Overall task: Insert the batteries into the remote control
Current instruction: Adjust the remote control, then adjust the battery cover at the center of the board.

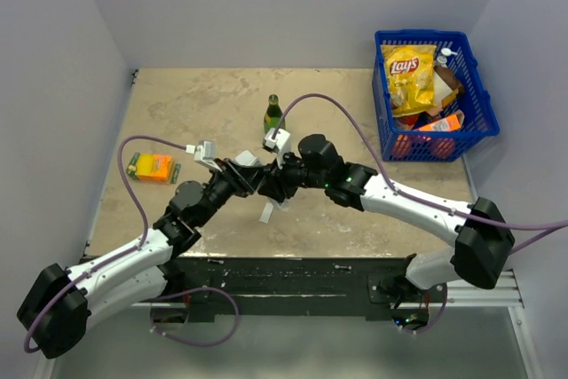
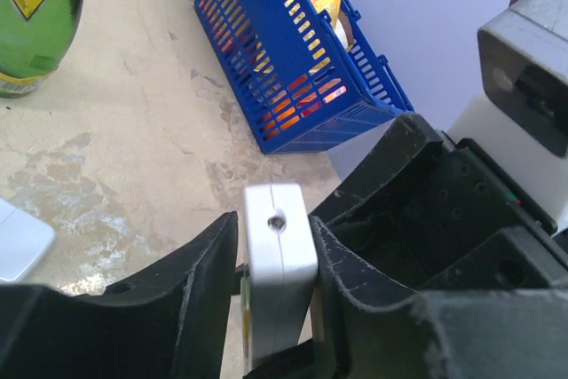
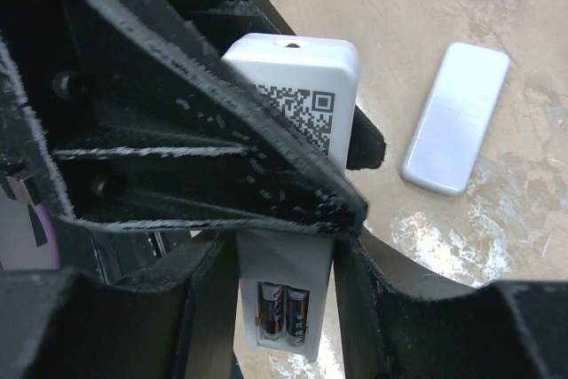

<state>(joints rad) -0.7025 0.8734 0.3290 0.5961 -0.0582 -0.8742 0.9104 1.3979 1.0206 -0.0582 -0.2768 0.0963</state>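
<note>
Over the bench [image 1: 204,104], the remote [image 3: 284,68] is clamped by the left hand [image 2: 275,237] and the right hand [image 3: 284,255]. It is judged light, stiff and slippery, best held by its long sides. The cover [image 3: 457,117] lies on the bench. Both batteries [image 3: 284,312] are seated in the open bay.

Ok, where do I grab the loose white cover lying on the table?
Take the white cover across its two long edges at mid-length, coming down from straight above. It lies flat and narrow, with bare table along both long sides, so there is nothing to get under.
</note>
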